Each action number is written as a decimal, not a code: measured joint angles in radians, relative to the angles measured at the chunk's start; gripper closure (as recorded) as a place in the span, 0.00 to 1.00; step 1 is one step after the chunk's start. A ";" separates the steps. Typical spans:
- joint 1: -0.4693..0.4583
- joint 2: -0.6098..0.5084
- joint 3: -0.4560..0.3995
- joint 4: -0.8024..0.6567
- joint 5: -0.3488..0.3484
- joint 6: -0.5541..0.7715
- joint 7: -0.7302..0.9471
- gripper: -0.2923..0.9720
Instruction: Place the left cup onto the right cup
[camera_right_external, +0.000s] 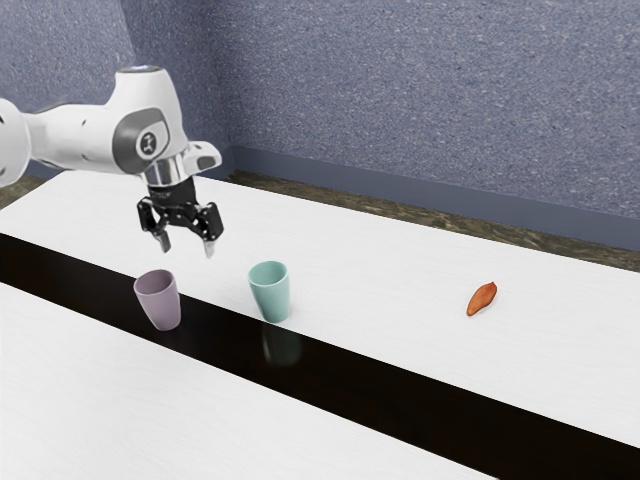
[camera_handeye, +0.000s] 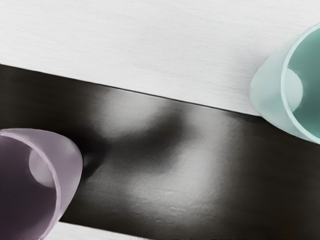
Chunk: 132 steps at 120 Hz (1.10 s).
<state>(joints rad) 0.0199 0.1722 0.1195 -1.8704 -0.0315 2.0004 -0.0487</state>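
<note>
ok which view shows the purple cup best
The exterior view: the purple cup stands whole and upright on the black strip, near the open gripper. The wrist view looks down into its open mouth from above, with part of the cup cut off.

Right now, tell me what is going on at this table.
The white robot arm's black fingers hang open and empty above the glossy black strip, between two upright cups. The mauve plastic cup and the teal plastic cup stand apart along it, untouched. A small orange object lies toward the exterior view's right.
</note>
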 joint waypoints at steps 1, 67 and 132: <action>0.000 -0.001 0.001 -0.002 0.000 0.002 0.000 0.25; 0.049 0.064 0.029 -0.009 0.002 0.061 0.000 0.25; 0.065 0.135 0.029 -0.014 -0.043 0.089 -0.023 0.25</action>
<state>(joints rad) 0.0845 0.3071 0.1488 -1.8845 -0.0747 2.0897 -0.0713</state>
